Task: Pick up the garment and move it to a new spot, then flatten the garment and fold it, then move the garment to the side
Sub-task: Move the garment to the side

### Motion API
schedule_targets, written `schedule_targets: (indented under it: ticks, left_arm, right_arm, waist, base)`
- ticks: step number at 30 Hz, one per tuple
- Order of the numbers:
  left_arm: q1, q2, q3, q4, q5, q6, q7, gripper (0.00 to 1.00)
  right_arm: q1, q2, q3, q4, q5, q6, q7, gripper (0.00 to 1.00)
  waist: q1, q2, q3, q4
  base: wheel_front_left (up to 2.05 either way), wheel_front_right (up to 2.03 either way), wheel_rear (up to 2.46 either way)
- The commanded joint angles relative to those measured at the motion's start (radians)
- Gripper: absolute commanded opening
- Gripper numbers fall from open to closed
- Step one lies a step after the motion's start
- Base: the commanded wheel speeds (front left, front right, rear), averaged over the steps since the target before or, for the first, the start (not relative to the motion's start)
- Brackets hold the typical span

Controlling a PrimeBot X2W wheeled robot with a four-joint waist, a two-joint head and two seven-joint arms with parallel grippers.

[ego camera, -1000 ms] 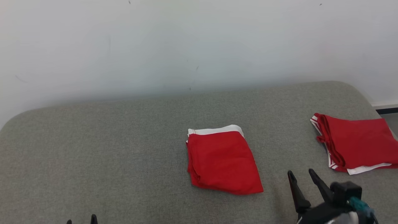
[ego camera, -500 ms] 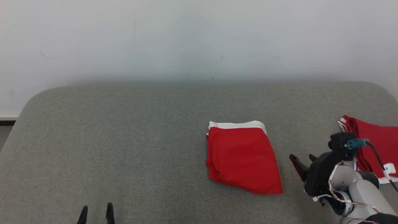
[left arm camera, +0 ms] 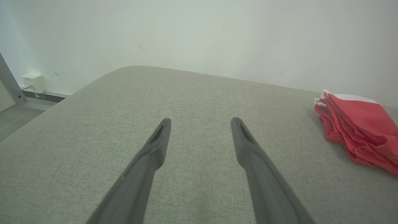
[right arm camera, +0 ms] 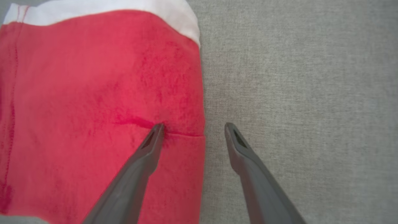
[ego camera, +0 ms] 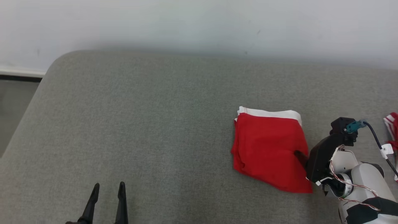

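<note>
Well right of centre on the grey surface (ego camera: 140, 124): the garment (ego camera: 269, 149), red, folded into a compact block, with a white band along its far edge. Flat on the fabric, layered edges stacked on the side nearer the left arm.

Straddling its right edge, the right gripper (right arm camera: 192, 126), jaws spread wide: one finger down on the red cloth at a small crease, the other over bare grey just beside the edge. Not closed on the cloth. Behind the fingers, a black wrist housing, a teal plug (ego camera: 353, 126) with a dark cable (ego camera: 373, 137), and a pale forearm (ego camera: 363, 177) in the lower right corner.

Well apart, at the lower left of the head view, the left gripper (ego camera: 108, 185), likewise spread, fingers pointing up the view over bare grey, clear of any cloth.

At the far right edge, a sliver of a second garment (ego camera: 392, 124), red and white, apart from the first.

Beyond the surface, a pale wall (ego camera: 186, 25). Past the rounded left corner, grey floor (ego camera: 15, 109) and a dark skirting strip. Low on the wall in the left wrist view, a small white box (left arm camera: 32, 82).
</note>
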Motion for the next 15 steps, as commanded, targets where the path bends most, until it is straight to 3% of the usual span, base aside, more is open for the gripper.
schedule_targets:
  ticks: [1, 15]
  left_arm:
    - [-0.013, -0.001, -0.003, -0.007, -0.001, 0.004, -0.003, 1.0]
    - [-0.039, -0.001, -0.012, -0.057, -0.029, 0.038, -0.003, 1.0]
  right_arm:
    - [0.001, 0.005, -0.007, -0.003, -0.007, -0.003, 0.003, 1.0]
    - [0.043, 0.034, -0.008, -0.015, -0.081, -0.003, 0.078, 1.0]
  waist:
    - [-0.0002, -0.0002, 0.037, 0.036]
    - [-0.0002, -0.0002, 0.087, 0.028]
  base:
    - [0.0, 0.0, 0.0]
    - [0.0, 0.0, 0.0]
